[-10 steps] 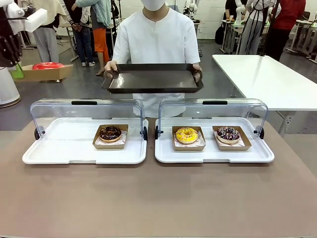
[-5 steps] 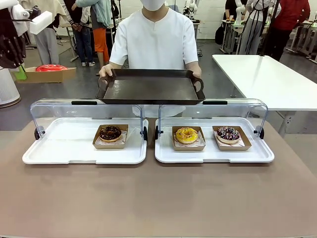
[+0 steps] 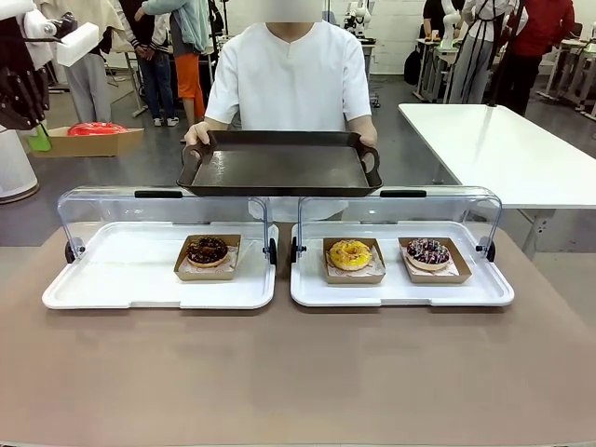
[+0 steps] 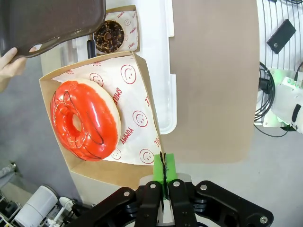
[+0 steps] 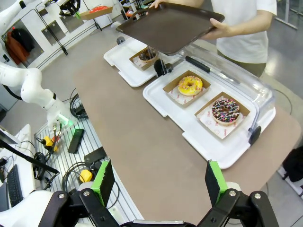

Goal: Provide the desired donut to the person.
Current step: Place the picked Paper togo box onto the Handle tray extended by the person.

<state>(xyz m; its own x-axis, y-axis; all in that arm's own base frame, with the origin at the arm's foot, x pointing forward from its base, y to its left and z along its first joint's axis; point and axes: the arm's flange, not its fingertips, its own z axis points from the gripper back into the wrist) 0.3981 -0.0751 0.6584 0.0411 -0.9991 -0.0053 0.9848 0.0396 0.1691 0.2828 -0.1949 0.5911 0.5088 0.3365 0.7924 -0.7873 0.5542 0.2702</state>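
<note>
At far left, the left gripper (image 4: 164, 163) pinches one box (image 4: 102, 168) wall, so the red donut (image 4: 85, 120) could slide out short of the tray (image 3: 279, 166); right gripper (image 5: 161, 182) gapes empty.

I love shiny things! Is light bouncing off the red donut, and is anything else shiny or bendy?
Yes: in the left wrist view, white glare streaks the red donut; in the front view, the dark tray has a sheen and the clear lids catch pale reflections; in the right wrist view, the wide lens seems to bend the table edge.
</note>
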